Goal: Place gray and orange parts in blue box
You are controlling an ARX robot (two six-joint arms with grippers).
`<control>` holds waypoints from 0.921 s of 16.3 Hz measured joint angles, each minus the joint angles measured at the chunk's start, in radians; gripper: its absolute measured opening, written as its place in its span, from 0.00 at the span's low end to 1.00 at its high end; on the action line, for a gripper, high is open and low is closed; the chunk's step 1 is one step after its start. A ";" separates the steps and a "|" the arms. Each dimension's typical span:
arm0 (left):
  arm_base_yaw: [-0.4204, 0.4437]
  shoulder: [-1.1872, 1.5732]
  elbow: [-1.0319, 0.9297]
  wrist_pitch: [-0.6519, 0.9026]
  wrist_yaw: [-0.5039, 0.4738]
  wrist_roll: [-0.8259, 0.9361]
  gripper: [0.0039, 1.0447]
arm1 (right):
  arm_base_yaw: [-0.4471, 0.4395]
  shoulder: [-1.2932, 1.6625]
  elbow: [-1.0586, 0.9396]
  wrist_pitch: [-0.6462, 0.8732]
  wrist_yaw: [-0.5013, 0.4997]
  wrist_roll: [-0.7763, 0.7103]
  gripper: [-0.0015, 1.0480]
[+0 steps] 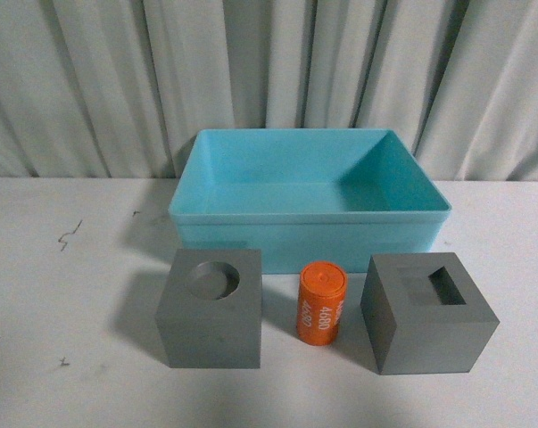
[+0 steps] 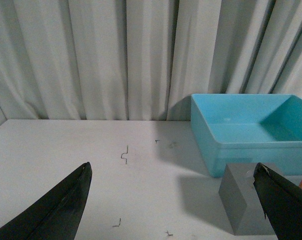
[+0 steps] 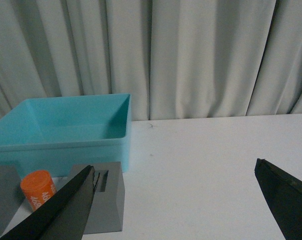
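Nothing is picked yet, so the task looks to be at its start. The blue box (image 1: 309, 234) is empty and sits at the back of the table (image 1: 72, 339), in front of a pleated curtain (image 1: 269, 71).

All three parts stand in a row just in front of the box and apart from each other:
- Round-recess cube (image 1: 211, 312) on the robot's left.
- Orange cylinder (image 1: 321, 303) in the middle, upright.
- Square-recess cube (image 1: 429, 321) on the right.

Left gripper (image 2: 172, 170) has its fingers spread wide and holds nothing; it is above the table and well short of the round-recess cube. Right gripper (image 3: 175, 166) is the same, wide open and empty, with the square-recess cube off to its side.

Likely next move: each arm reaches for its near cube, closes across two flat opposite faces, lifts over the box rim and releases inside. The cylinder is best gripped across its round body.

The cubes are matte gray with sharp edges and look solid, so a wide opening is needed. The cylinder is smooth orange with "4680" printed on its side, and it could roll if tipped. The box is smooth light-turquoise plastic with a rolled rim and sloped walls. The table is white with a few dark scuffs.
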 joint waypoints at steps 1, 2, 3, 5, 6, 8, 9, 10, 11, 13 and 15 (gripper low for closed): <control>0.000 0.000 0.000 0.000 0.000 0.000 0.94 | 0.000 0.000 0.000 0.000 0.000 0.000 0.94; 0.000 0.000 0.000 0.000 0.000 0.000 0.94 | 0.000 0.000 0.000 0.000 0.000 0.000 0.94; 0.000 0.000 0.000 0.000 0.000 0.000 0.94 | 0.000 0.000 0.000 0.000 0.000 0.000 0.94; 0.000 0.000 0.000 0.000 0.000 0.000 0.94 | 0.000 0.000 0.000 0.000 0.000 0.000 0.94; 0.000 0.000 0.000 0.000 0.000 0.000 0.94 | 0.000 0.000 0.000 0.000 0.000 0.000 0.94; 0.000 0.000 0.000 0.000 0.000 0.000 0.94 | 0.000 0.000 0.000 0.000 0.000 0.000 0.94; 0.000 0.000 0.000 0.000 0.000 0.000 0.94 | 0.000 0.000 0.000 0.000 0.000 0.000 0.94; 0.000 0.000 0.000 0.000 0.000 0.000 0.94 | 0.000 0.000 0.000 0.000 0.000 0.000 0.94; 0.000 0.000 0.000 0.000 0.000 0.000 0.94 | 0.000 0.000 0.000 0.000 0.000 0.000 0.94; 0.000 0.000 0.000 0.000 0.000 0.000 0.94 | 0.000 0.000 0.000 0.000 0.000 0.000 0.94; 0.000 0.000 0.000 0.000 0.000 0.000 0.94 | 0.000 0.000 0.000 0.000 0.000 0.000 0.94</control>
